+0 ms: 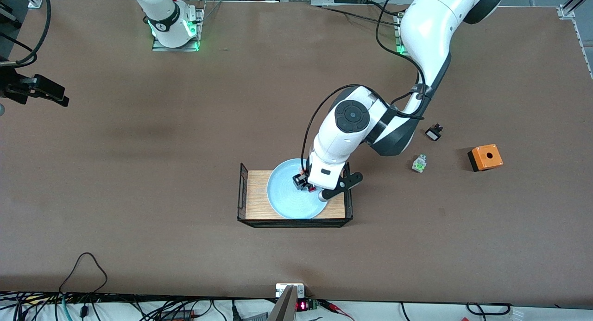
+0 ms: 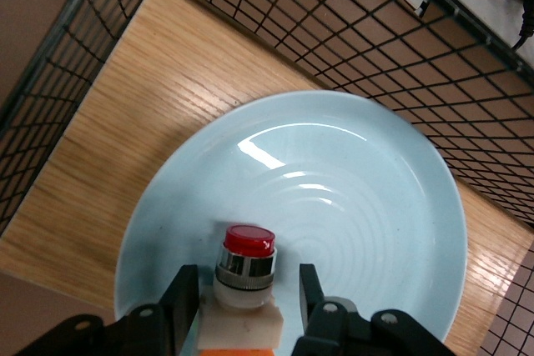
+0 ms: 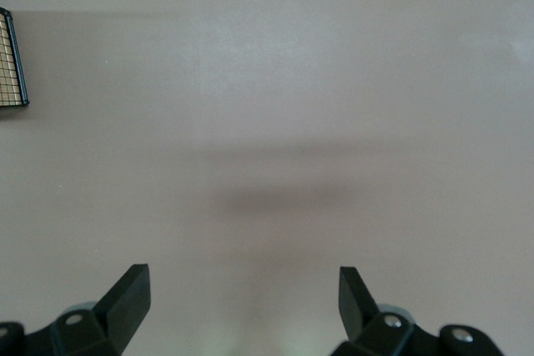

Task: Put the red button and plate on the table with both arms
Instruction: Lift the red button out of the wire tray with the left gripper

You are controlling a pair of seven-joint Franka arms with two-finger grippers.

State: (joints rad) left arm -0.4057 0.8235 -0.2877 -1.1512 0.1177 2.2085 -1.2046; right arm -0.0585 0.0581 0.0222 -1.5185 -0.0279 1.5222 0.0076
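The red button [image 2: 248, 243], with a red cap, chrome ring, white body and orange block, is held up over the light blue plate [image 2: 359, 206]. The plate lies in the wooden tray [image 2: 167, 89]. My left gripper [image 2: 248, 279] is down over the plate with its fingers on either side of the button's white body. The gripper holds the button. In the front view the left gripper [image 1: 305, 184] sits over the plate [image 1: 287, 203]. My right gripper [image 3: 244, 289] is open and empty above the bare table [image 3: 275, 122].
The tray [image 1: 257, 196] has black wire mesh ends. Toward the left arm's end of the table lie a green-and-clear small part [image 1: 419, 164], a small black part [image 1: 433, 133] and an orange box with a hole [image 1: 485, 157]. Cables run along the table's near edge.
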